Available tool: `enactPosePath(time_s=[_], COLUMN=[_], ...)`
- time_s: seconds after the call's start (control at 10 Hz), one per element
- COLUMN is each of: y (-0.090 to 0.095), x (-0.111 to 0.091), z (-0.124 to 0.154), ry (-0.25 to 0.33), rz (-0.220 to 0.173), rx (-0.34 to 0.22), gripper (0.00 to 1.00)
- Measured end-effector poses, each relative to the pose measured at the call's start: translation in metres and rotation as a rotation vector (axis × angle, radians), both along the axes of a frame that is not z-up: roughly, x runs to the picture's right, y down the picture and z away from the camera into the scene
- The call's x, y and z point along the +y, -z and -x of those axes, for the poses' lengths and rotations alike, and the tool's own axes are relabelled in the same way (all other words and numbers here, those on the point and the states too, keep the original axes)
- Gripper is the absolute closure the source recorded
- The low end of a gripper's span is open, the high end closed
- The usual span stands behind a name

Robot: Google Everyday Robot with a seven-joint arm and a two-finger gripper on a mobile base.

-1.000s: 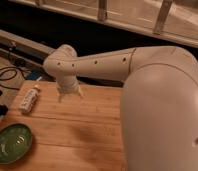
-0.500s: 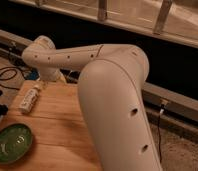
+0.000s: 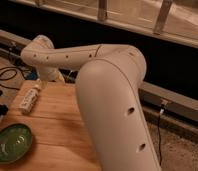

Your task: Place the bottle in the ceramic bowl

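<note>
Gripper (image 3: 48,80) fingers apart, empty, high above table; bottle flat on table (image 3: 62,122).

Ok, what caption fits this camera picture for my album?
Robot's gripper hangs high in the air, the small white plastic bottle lying on the wooden table; the shallow green ceramic bowl sits empty.

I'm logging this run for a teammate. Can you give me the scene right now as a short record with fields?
surface: wooden table
bottle: white bottle, lying on its side on the table, cap end toward the gripper
ceramic bowl: green ceramic bowl, at the table's near left, nothing in it, apart from the bottle
gripper: gripper, open, holding nothing, high above the table
arm: white arm, reaching in from the right
cable: dark cable, on the floor beyond the table
status: bottle not yet in the bowl
</note>
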State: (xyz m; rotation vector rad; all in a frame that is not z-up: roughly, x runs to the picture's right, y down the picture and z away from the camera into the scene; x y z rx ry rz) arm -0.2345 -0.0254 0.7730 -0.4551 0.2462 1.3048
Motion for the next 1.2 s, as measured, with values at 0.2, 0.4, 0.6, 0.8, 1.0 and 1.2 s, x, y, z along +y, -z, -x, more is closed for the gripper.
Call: enactPosePath(time_s=[0.2, 0.4, 0.6, 0.8, 1.0, 1.2], y=[-0.013, -0.033, -0.048, -0.065, -0.082, -0.092], x=[0.01, 0.017, 0.006, 0.001, -0.001, 0.002], z=[-0.011, 0.003, 0.024, 0.061, 0.084, 0.106], ry=[-0.057, -0.081, -0.095, -0.087, -0.081, -0.063], rz=[0.04, 0.017, -0.035, -0.065, -0.069, -0.057], rx=[-0.047, -0.075, -0.09, -0.129, -0.162, -0.188], gripper=[0.35, 0.35, 0.35, 0.35, 0.35, 0.35])
